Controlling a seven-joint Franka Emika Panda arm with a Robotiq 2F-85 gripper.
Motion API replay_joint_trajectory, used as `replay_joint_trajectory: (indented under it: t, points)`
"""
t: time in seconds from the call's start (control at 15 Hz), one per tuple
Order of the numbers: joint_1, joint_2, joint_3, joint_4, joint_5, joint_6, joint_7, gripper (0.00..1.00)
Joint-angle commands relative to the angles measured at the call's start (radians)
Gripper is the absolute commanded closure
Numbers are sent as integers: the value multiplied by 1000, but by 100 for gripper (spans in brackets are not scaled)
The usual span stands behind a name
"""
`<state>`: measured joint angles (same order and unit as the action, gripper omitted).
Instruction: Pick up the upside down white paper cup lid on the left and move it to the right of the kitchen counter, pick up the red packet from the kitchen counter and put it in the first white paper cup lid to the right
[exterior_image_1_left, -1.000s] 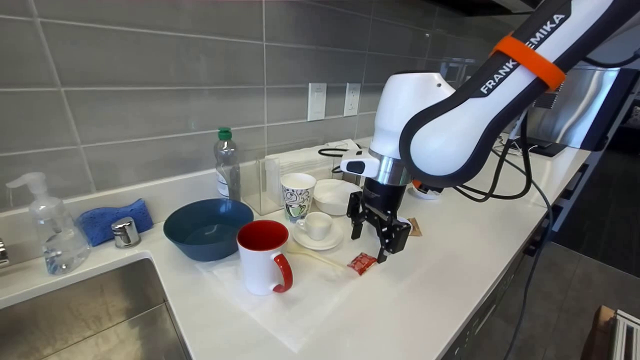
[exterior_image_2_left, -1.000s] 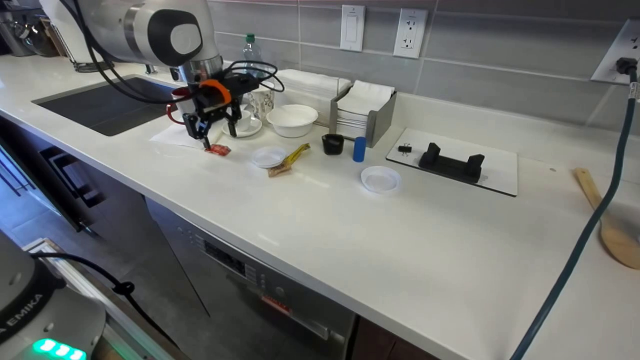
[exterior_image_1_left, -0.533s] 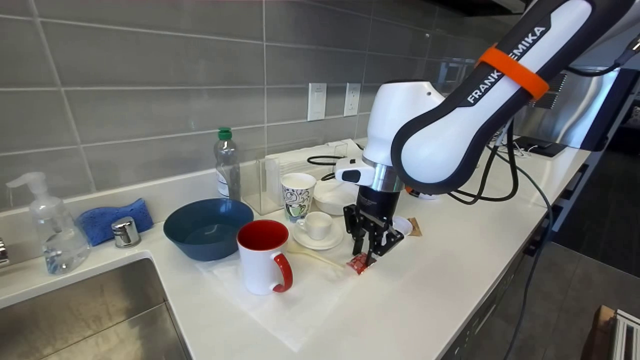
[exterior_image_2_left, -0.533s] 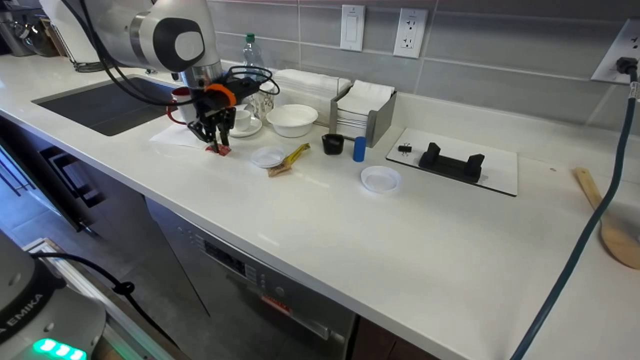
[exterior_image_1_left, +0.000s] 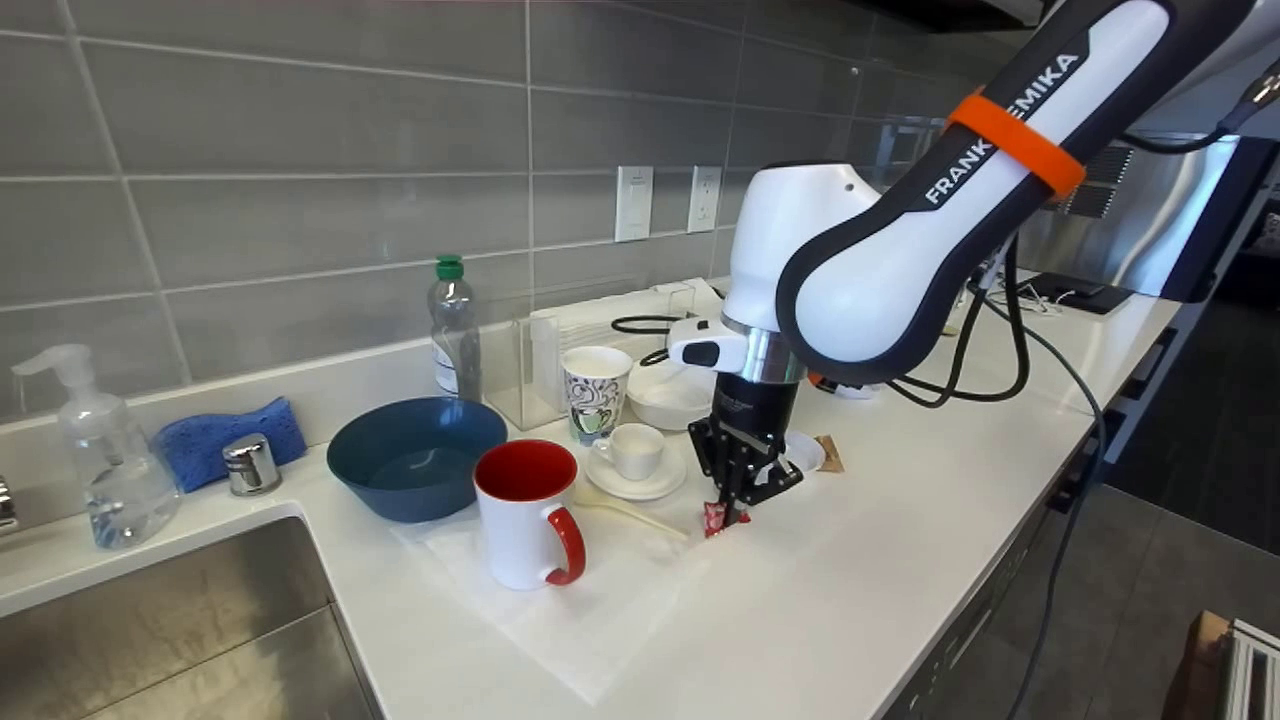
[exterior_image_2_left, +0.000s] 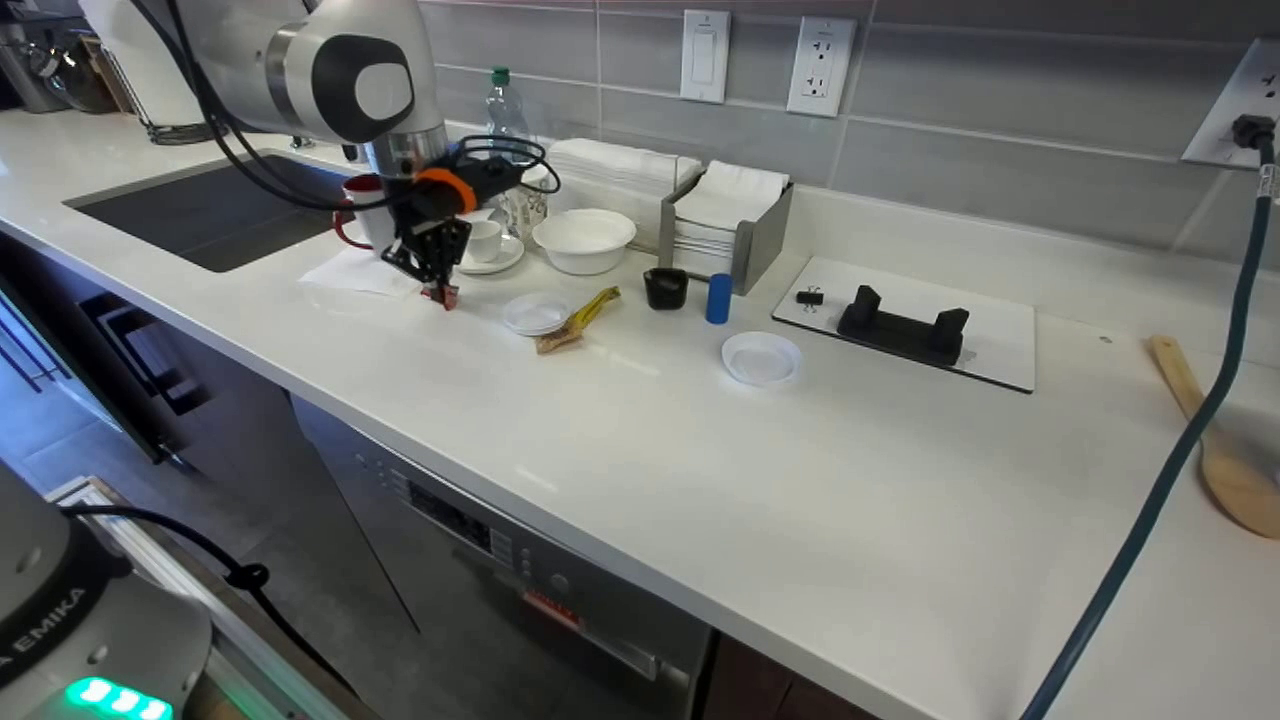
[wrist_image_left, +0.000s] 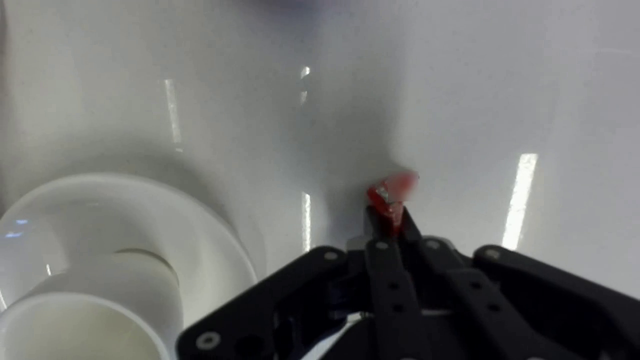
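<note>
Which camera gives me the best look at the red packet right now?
The wrist view: up close, it shows the red packet pinched between the fingers, one end sticking out. Both exterior views show it smaller, partly hidden by the fingers.

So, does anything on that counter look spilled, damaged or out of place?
No spill shows. What looks odd is the red packet: bunched up in the gripper in the wrist view, probably just from the squeeze. I can't tell whether it's torn.
</note>
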<state>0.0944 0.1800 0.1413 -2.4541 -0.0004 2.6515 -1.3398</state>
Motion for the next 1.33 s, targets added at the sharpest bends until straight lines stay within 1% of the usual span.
replay_joint_trajectory:
  t: [0.0, 0.13, 0.27, 0.53, 0.73, 0.87, 1.07, 1.27]
  points:
    - [-15, -77, -3, -10, -20, -108, 74, 99]
    - [-21, -125, -13, -26, -2, -170, 118, 99]
    - [-32, -175, -32, -49, -1, -193, 177, 99]
    - [-65, -246, -93, -94, -49, -154, 343, 99]
    - [-86, -248, -124, -95, -106, -159, 448, 99]
    - [-98, -232, -137, -89, -169, -155, 537, 99]
    - [-103, -207, -145, -75, -252, -150, 657, 99]
    - [-102, -187, -147, -63, -310, -150, 749, 99]
